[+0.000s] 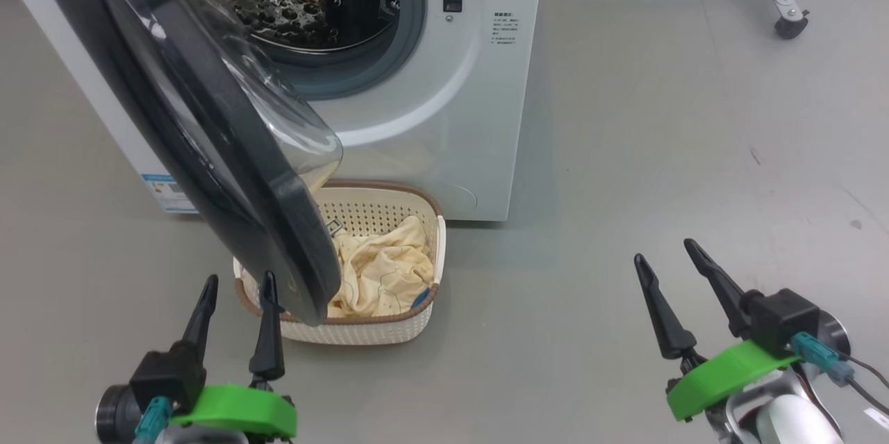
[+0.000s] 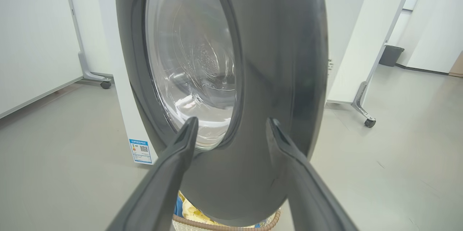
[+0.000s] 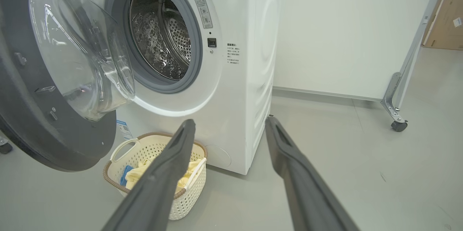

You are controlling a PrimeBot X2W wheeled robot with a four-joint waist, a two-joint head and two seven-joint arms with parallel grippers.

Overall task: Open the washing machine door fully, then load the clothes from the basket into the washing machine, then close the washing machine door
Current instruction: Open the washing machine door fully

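The white washing machine (image 1: 444, 103) stands ahead with its steel drum (image 3: 162, 35) exposed. Its black door (image 1: 229, 173) with the clear glass bowl (image 3: 83, 50) is swung out to the left, over the basket. The cream basket (image 1: 375, 333) sits on the floor in front of the machine, holding pale yellow clothes (image 1: 382, 270). My left gripper (image 1: 236, 294) is open just below the door's lower edge; the door's outer face (image 2: 260, 79) looms close in the left wrist view. My right gripper (image 1: 670, 260) is open and empty, out to the right of the basket (image 3: 159, 191).
Grey floor stretches to the right of the machine. A white partition on a castor leg (image 1: 788, 20) stands at the back right. A cardboard box (image 3: 445, 17) and a dark bin (image 2: 390, 55) sit farther off.
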